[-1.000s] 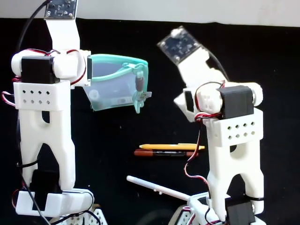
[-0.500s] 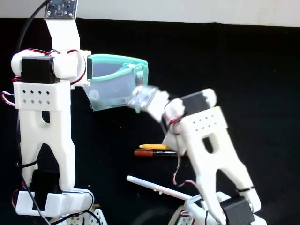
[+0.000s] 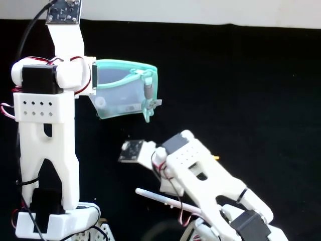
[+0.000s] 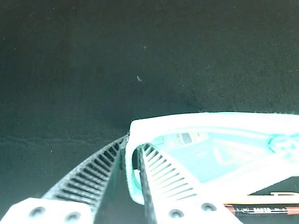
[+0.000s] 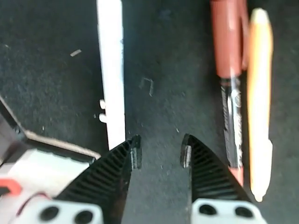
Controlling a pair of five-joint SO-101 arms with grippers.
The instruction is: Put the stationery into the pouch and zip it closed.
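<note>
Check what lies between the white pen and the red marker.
Bare black mat between white pen and red marker in the right wrist view; the right gripper hangs open over it.

Bright light glares off the pouch (image 4: 219, 123) against the dark table (image 4: 93, 56).

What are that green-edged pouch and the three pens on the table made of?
The pouch looks like soft, translucent plastic with mint-green trim: shapes show through its wall. The white pen, the red-brown marker and the yellow pen are probably hard, smooth plastic, judging by their even-coloured, straight barrels.
</note>
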